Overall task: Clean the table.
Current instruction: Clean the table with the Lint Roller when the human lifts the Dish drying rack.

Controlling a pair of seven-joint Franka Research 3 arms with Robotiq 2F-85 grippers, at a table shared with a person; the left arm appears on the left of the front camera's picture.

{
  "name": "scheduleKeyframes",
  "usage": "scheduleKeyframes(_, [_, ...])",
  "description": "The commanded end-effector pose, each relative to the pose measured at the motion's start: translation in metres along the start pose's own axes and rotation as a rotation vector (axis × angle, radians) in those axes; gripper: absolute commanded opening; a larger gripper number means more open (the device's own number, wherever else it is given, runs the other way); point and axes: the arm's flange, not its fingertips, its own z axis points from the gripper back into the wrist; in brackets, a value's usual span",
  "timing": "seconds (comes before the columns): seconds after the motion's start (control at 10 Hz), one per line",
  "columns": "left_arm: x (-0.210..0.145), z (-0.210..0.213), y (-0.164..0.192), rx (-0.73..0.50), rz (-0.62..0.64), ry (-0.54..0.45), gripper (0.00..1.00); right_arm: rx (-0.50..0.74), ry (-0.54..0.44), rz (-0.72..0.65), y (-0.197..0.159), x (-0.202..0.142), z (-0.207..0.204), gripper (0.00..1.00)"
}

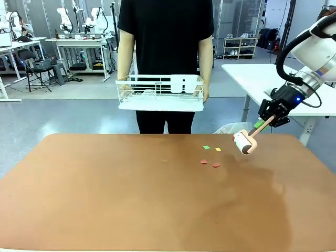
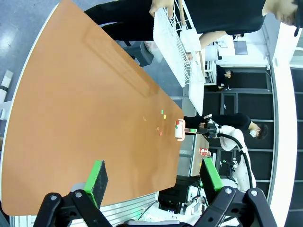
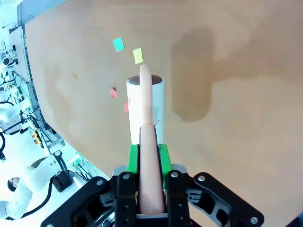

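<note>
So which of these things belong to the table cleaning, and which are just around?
Part of the job: table; lint roller, clamped in the right gripper; coloured scraps near it.
Just around: white wire rack held by the person; open left gripper; white side table.

A smooth grey floor (image 1: 68, 113) is seen across the room, and light is reflected from it. White-topped tables (image 1: 79, 40) with metal legs are ranged at the far left, with a black chair (image 1: 31, 65) set before them. Another white table (image 1: 262, 79) is placed at the right, and a low shelf rack (image 1: 240, 47) is seen behind it.
</note>
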Motion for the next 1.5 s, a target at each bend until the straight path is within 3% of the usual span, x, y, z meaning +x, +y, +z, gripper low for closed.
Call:
scheduleKeyframes(0.0, [0.000,0.005,0.001,-0.012,-0.025,0.007,1.00,0.058,-0.065,0.017,0.001,0.005,-0.003,0.21])
scheduleKeyframes(0.3, [0.000,0.005,0.001,-0.012,-0.025,0.007,1.00,0.002,-0.135,0.006,-0.006,0.014,-0.011,0.21])
scheduleKeyframes(0.7, [0.000,0.005,0.001,-0.012,-0.025,0.007,1.00,0.038,-0.164,0.006,-0.019,0.017,-0.022,0.21])
scheduleKeyframes(1.1, [0.000,0.005,0.001,-0.012,-0.025,0.007,1.00,0.043,-0.130,-0.015,-0.028,0.028,-0.043,0.21])
scheduleKeyframes(1.4, [0.000,0.005,0.001,-0.012,-0.025,0.007,1.00,-0.023,-0.108,-0.045,-0.019,0.035,-0.073,0.21])
